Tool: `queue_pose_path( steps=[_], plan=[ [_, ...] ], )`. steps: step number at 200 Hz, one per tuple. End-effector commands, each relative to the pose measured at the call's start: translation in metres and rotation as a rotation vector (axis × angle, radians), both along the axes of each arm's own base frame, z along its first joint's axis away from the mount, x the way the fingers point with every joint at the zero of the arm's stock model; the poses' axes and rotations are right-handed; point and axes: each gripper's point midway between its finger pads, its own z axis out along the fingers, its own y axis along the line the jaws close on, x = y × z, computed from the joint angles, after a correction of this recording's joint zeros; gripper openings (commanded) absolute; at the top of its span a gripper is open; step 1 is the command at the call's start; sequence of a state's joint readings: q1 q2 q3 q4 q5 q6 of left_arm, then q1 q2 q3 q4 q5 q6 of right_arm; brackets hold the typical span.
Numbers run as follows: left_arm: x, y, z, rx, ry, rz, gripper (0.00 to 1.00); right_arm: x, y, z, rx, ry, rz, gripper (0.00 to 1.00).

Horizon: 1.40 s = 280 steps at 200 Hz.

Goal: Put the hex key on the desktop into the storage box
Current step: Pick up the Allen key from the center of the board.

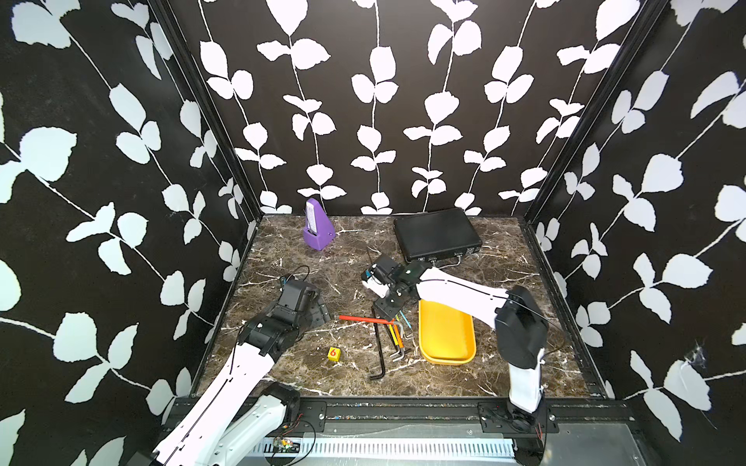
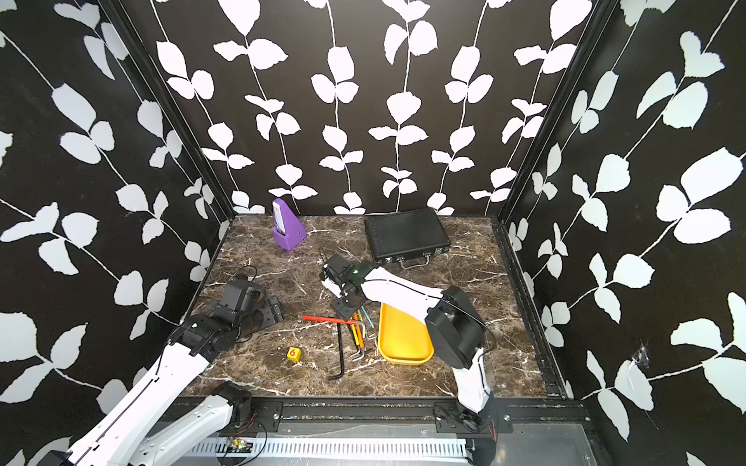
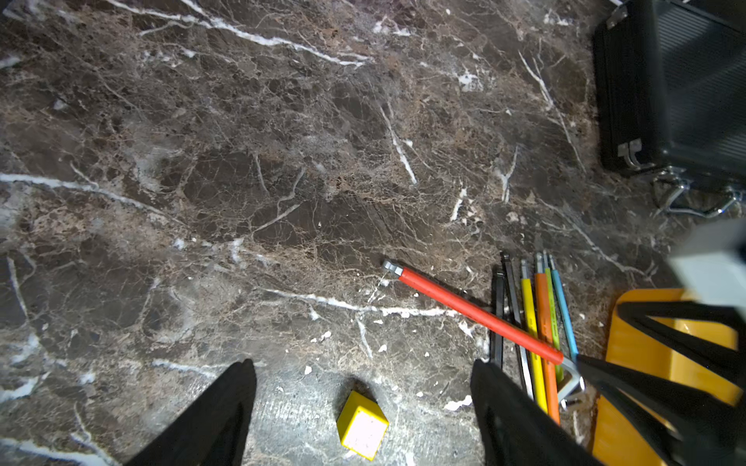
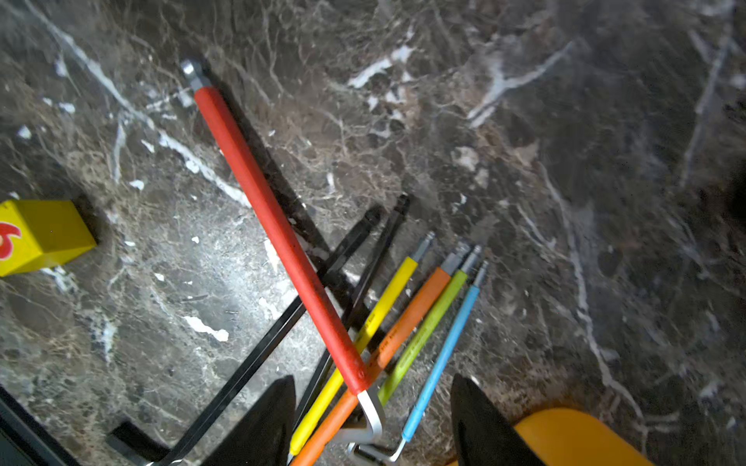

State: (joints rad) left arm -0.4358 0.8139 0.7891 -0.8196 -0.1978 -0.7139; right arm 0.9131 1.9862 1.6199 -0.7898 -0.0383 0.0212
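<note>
REACHING FOR THE PICK: we judge the task to be at its opening step. No hex key is lifted yet, and the storage box [image 1: 444, 339] shows only bare yellow where the arm does not cover it.

We read the desktop [image 1: 452, 379] in a top view as a dial, with 12 o'clock at the back wall. Our left gripper [image 3: 362, 365] sits at 9 o'clock, jaws parted and grasping nothing. A yellow cube [image 1: 333, 354] lies at 7 o'clock.

Just off centre toward 6 o'clock, the hex keys [image 1: 397, 339] all lie on the marble. The red hex key [image 4: 274, 226] lies across two black ones and the yellow and orange ones, with green and blue just beside. Our right gripper [image 4: 372, 379] hangs over the red key's bent end. Its jaws stand apart on either side, gripping nothing that we can see. The storage box lies at 4 o'clock, just beside the keys.

The next move, we judge, calls for a descent onto one shaft alone. A firm pinch follows, then a short carry toward 3 o'clock over the raised rim. The crowded shafts are the risk.

Room is generous at 9 and 12 o'clock. A purple metronome [image 1: 319, 226] at 11 and a black briefcase [image 1: 438, 234] at 1 stand well apart. The box's rim and our right forearm [image 1: 460, 294] hem the 4 o'clock side.
</note>
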Motion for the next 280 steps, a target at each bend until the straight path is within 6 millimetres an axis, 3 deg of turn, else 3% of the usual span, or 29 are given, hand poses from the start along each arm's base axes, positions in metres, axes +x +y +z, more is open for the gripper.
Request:
queue_pose_path(
  steps=[1, 17, 81, 132, 174, 216, 280],
  plan=[
    [-0.005, -0.001, 0.015, 0.02, -0.028, -0.068, 0.83, -0.001, 0.004, 0.007, -0.045, -0.008, 0.09, 0.57],
    [-0.008, 0.0, 0.017, 0.025, -0.038, -0.078, 0.82, -0.003, 0.007, 0.001, -0.052, 0.016, 0.119, 0.52],
    [-0.014, 0.005, 0.015, 0.018, -0.069, -0.068, 0.81, -0.014, 0.009, -0.028, -0.146, 0.071, 0.194, 0.51],
    [-0.015, 0.006, 0.009, 0.021, -0.062, -0.065, 0.79, -0.017, 0.013, -0.037, -0.178, 0.067, 0.237, 0.5],
    [-0.014, 0.004, 0.01, 0.011, -0.067, -0.062, 0.79, -0.018, 0.014, -0.053, -0.248, 0.049, 0.27, 0.43],
    [-0.012, 0.006, 0.009, 0.026, -0.063, -0.062, 0.79, -0.016, 0.018, -0.056, -0.251, 0.021, 0.282, 0.37],
    [-0.009, 0.005, 0.01, 0.027, -0.067, -0.057, 0.79, -0.01, 0.017, -0.044, -0.239, -0.044, 0.276, 0.14]
  ],
)
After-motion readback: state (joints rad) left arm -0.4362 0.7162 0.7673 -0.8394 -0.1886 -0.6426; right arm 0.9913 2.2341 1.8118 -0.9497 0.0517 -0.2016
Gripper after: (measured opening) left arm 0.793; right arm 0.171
